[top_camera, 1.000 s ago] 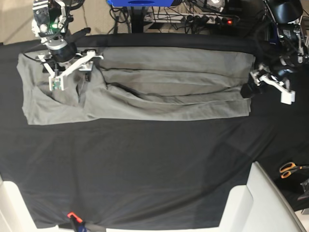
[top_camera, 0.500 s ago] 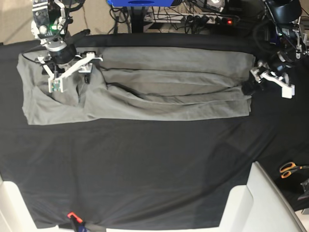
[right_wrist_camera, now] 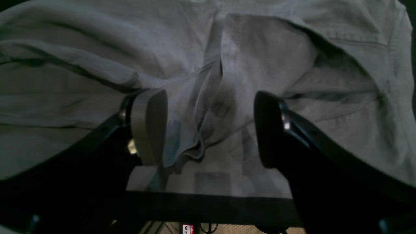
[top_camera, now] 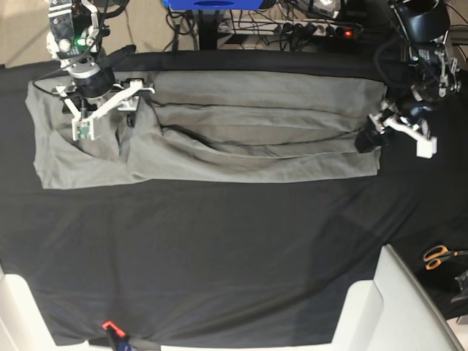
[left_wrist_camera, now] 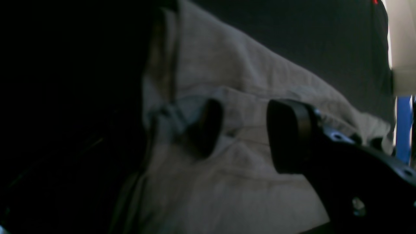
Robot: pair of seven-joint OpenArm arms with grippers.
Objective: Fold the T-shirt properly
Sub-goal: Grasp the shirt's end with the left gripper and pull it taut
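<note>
T-shirt lies lengthwise-folded on black table cloth (top_camera: 219, 256) | right gripper (right_wrist_camera: 209, 130) agape over one end, left gripper (left_wrist_camera: 243, 130) agape at the other | I risk pinching one layer only.

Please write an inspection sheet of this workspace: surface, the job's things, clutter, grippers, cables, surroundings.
Surface: black table cloth covers the table, lightly creased.
Job's things: grey cotton T-shirt lies as a long wrinkled band along the far side, partly folded lengthwise.
Clutter: orange-handled scissors at the base view's right edge, on the cloth.
Grippers: left gripper open at the T-shirt's end, one pad touching fabric; right gripper open over a raised fold, not clamped.
Cables: black cables and power strip behind the table.
Surroundings: white panels at the near edge; blue stand behind.
</note>
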